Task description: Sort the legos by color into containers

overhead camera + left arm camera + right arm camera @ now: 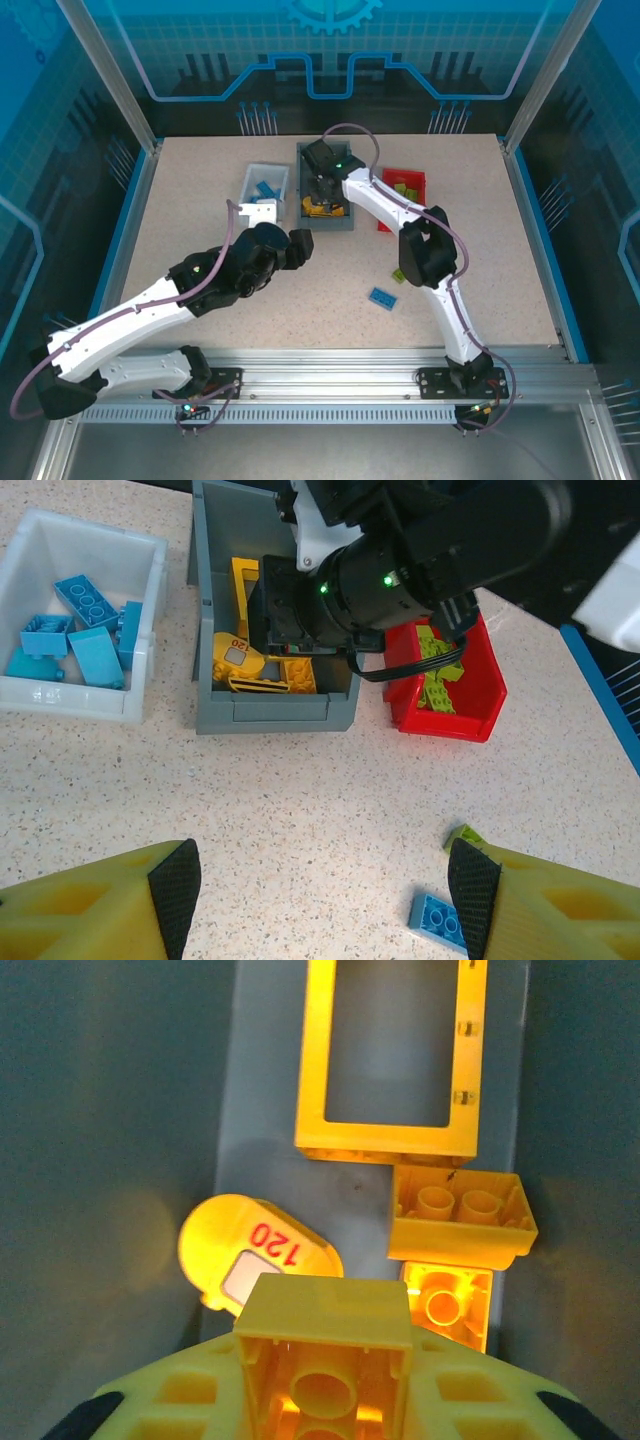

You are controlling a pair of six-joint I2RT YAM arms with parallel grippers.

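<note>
My right gripper [322, 188] hangs inside the dark grey bin [303, 160], shut on a yellow brick [325, 1345] held hollow side up. Under it lie a yellow frame [390, 1060], a round yellow piece marked 120 [250, 1250] and two more yellow bricks [460, 1215]. My left gripper [325, 900] stands open above bare table, nothing between its fingers. A blue brick [435, 920] and a lime green brick [465, 837] lie on the table by its right finger. The white bin [140, 675] holds several blue bricks [85, 600]. The red bin [480, 715] holds green bricks [437, 685].
The three bins stand in a row at the back of the table [300, 320], white left, grey middle, red right. The right arm [420, 250] stretches from the near edge past the loose blue brick [381, 298] and green brick [398, 275].
</note>
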